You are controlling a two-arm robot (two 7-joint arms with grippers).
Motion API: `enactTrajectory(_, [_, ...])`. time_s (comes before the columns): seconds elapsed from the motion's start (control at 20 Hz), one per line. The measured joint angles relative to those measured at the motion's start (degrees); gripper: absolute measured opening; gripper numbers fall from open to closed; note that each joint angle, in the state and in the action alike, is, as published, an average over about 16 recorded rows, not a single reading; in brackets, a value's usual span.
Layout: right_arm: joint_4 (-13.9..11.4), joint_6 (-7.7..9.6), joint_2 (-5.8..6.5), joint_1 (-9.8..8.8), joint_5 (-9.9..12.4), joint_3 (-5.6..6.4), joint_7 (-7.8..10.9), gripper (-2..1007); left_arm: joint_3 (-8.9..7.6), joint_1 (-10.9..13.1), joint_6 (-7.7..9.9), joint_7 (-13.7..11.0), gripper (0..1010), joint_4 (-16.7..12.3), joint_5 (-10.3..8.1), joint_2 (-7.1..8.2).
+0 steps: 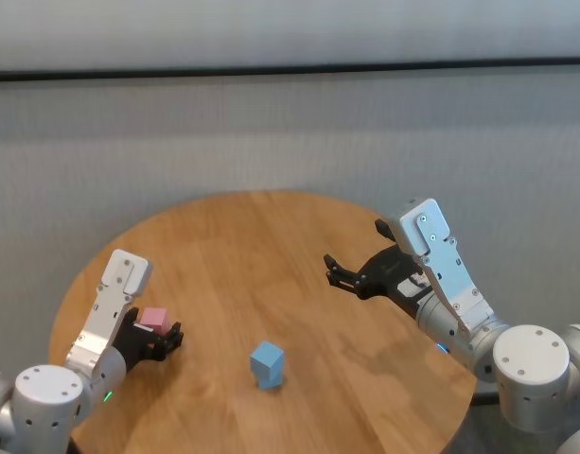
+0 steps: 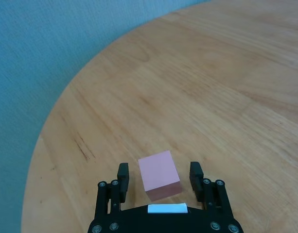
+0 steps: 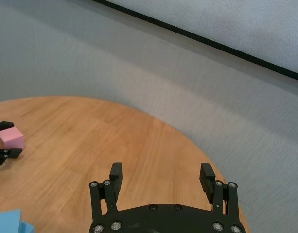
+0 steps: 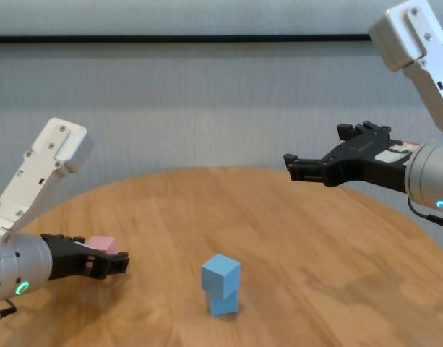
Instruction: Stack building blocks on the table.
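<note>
Left gripper [image 2: 159,175] is down low on the robot's left side of the table [image 1: 271,284], fingers [image 2: 122,180] spread w/ the pink block [image 2: 160,174] sitting right between them. In the left wrist view there's a visible gap on both sides, so the fingers aren't touching it and the block rests on the wood. Head view puts that pink block [image 1: 154,319] near the left edge of the round top, and chest view shows it [image 4: 102,245] tucked in the left gripper [image 4: 98,262]. Right gripper [image 1: 344,272] hangs up in the air over the right part of the table, fingers wide apart, holding nothing; chest view has it [image 4: 319,163] well above the surface. The other two blocks are light blue and already stacked, top blue block [image 4: 220,275] sitting on the bottom blue block [image 4: 224,303], top one twisted a bit vs the lower one. That stack is toward the near middle of the table, well apart from the pink one and from both grippers. Head view shows the stack as one blue lump [image 1: 267,364], and right wrist cam just catches the top blue block [image 3: 10,223] in a corner of its view.
</note>
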Motion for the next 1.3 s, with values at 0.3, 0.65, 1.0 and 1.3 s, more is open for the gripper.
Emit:
enactTrajectory(0.3, [0.0, 0.0, 0.0, 0.0, 0.0, 0.0, 0.0, 1005, -0.02, 0.1, -0.1, 0.1, 632, -0.1, -0.07, 0.02])
enactTrajectory(0.65, [0.0, 0.0, 0.0, 0.0, 0.0, 0.0, 0.0, 1004, -0.05, 0.1, -0.16, 0.1, 457, -0.1, -0.12, 0.04])
enactTrajectory(1.0, [0.0, 0.0, 0.0, 0.0, 0.0, 0.0, 0.0, 1004, -0.17, 0.3, 0.1, -1.7, 396, -1.0, -0.45, 0.4])
enactTrajectory(1.3, [0.0, 0.0, 0.0, 0.0, 0.0, 0.0, 0.0, 1004, -0.49, 1.5, 1.53, -6.5, 395, -4.5, -1.39, 2.46])
